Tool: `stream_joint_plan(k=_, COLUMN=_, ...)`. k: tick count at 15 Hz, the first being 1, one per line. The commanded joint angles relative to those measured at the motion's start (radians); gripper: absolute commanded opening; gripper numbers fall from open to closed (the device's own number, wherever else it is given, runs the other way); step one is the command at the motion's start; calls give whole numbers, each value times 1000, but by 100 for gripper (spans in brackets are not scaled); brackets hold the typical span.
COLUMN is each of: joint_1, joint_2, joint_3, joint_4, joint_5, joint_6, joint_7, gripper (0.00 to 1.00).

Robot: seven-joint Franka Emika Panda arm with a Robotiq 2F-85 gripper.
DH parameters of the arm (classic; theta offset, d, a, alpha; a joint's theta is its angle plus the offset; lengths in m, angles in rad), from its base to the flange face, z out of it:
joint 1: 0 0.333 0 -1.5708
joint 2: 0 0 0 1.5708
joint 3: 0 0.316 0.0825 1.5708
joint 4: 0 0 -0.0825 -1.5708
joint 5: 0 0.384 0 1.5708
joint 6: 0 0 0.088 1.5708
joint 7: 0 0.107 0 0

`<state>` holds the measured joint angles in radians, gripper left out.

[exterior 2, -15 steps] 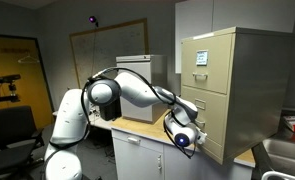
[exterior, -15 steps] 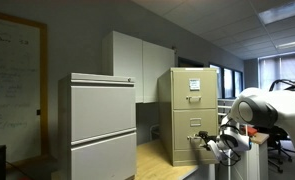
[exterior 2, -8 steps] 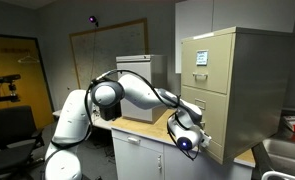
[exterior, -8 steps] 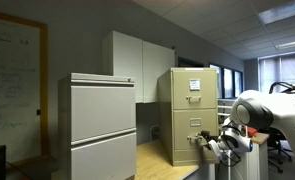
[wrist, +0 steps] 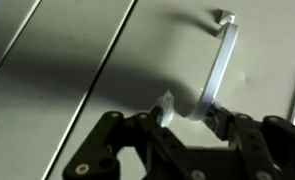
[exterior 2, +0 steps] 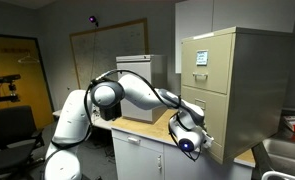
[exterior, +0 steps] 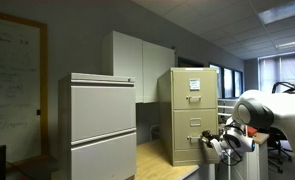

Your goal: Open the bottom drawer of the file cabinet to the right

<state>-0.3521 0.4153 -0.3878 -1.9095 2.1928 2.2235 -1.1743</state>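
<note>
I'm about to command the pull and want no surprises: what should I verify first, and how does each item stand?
1. Gripper at the small silver handle of the beige metal bottom drawer: ok.
2. Handle between the fingertips: ok.
3. Jaws clamped on the handle: not yet, still closing.
4. Lowest drawer of the narrow beige file cabinet, not the upper drawer: ok.
5. Slide-out path free: cannot tell, the robot arm hides it.

Office, by what I see on my feeds: whiteboard, beige file cabinet near a wider grey cabinet, swivel chair, tiled ceiling with panel light.
</note>
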Motion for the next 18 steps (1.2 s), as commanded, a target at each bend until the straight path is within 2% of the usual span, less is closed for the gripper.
stream_joint_plan(k=1, joint_1=8, joint_2=21, joint_3=16, joint_4=66, joint_5=6, joint_6=4, joint_7=39, gripper=7)
stream_joint_plan(k=2, joint_1=13, joint_2=19, joint_3=18, joint_4=72, joint_5=-1, joint_6=13, joint_7=43, gripper=4)
stream_joint_plan(k=6, joint_1=25, joint_2=31, joint_3=22, joint_4=108, joint_5=-22, joint_6=33, joint_7=60, gripper=6)
stream_joint_plan(k=7, joint_1=31, joint_2=34, joint_3=24, joint_4=115, joint_5=-36, joint_6=39, joint_7=65, gripper=2)
stream_joint_plan(k=8, joint_1=41, joint_2=27, joint_3=25, joint_4=114, joint_5=-82, joint_6=44, joint_7=76, gripper=5)
stream_joint_plan(k=9, joint_1=58, joint_2=15, joint_3=24, joint_4=108, joint_5=-153, joint_6=58, joint_7=79, gripper=1)
stream_joint_plan(k=11, joint_1=84, joint_2=-16, joint_3=31, joint_4=60, joint_5=-301, joint_6=60, joint_7=90, gripper=1)
stream_joint_plan(k=13, joint_1=94, joint_2=-31, joint_3=38, joint_4=32, joint_5=-391, joint_6=74, joint_7=114, gripper=2)
stream_joint_plan(k=18, joint_1=69, joint_2=-48, joint_3=52, joint_4=-30, joint_5=-406, joint_6=57, joint_7=112, gripper=2)
